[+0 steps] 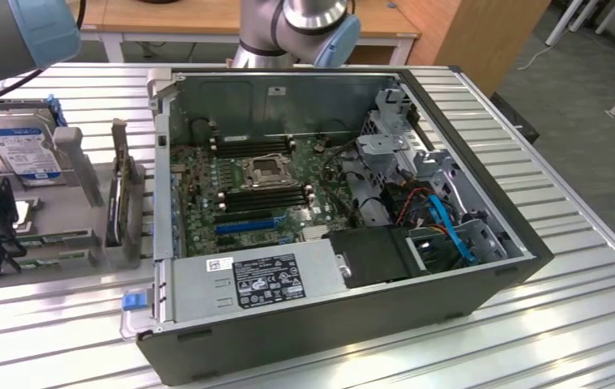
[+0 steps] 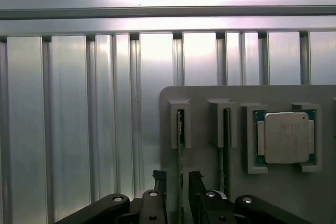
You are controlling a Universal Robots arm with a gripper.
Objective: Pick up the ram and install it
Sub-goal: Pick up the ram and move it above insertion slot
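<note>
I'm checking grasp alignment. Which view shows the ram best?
The wrist view: the ram stands on edge in its grey holder, with the open gripper straddling it. The exterior view gives a thin green sliver low at its left, beside the gripper's black body.

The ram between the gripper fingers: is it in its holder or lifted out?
In the holder. The ram stands on edge in a slot of the grey holder; the open gripper straddles it.

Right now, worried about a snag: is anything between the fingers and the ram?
Nothing visible. The gripper is open, its fingers on either side of the ram, which stands on edge in the grey holder. The gaps between them look clear.
</note>
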